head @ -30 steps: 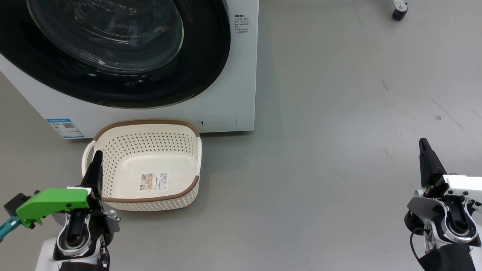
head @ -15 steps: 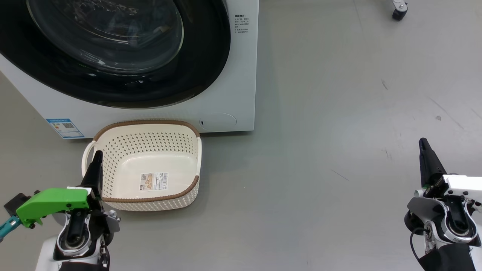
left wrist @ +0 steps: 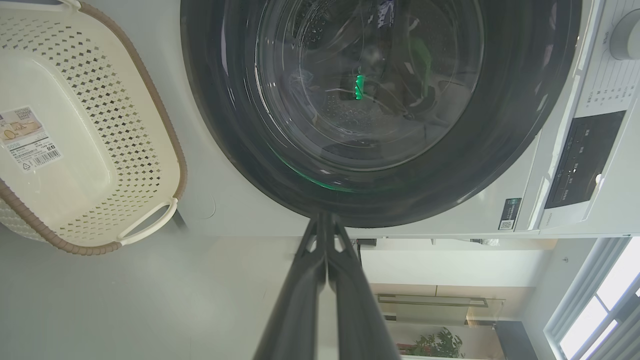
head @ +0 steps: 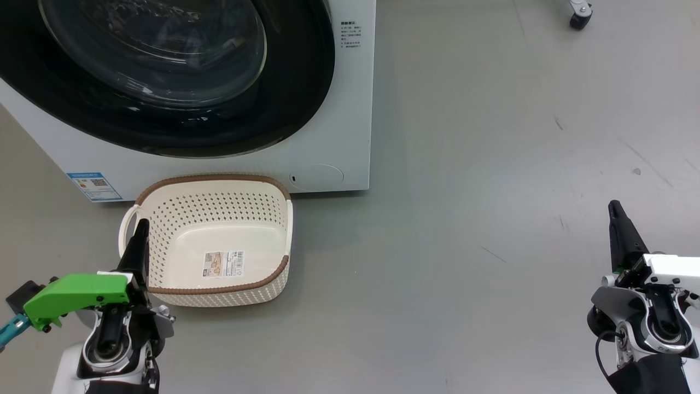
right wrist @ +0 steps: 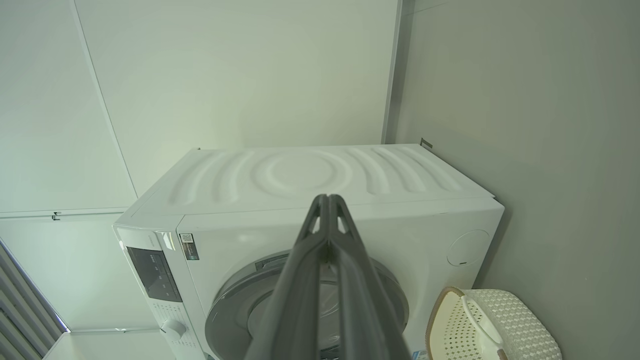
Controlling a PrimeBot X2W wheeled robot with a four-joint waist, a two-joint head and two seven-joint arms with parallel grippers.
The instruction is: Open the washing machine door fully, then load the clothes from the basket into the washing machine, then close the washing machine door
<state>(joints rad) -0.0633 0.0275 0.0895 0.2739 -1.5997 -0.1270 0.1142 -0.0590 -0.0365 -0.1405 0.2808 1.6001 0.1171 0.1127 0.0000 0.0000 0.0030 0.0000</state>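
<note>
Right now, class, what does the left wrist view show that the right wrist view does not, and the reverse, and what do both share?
Left wrist view: the label sticker on the bottom of the cream perforated plastic basket, and a green potted plant. Right wrist view: the embossed rippled panel of the big white washing machine. Both: the basket, the machine, its round black-rimmed glass door and its dark control panel.

The washing machine door (head: 164, 76) runs off the head view's top and left edges — the printed label (head: 350, 35) beside it is unreadably small.
</note>
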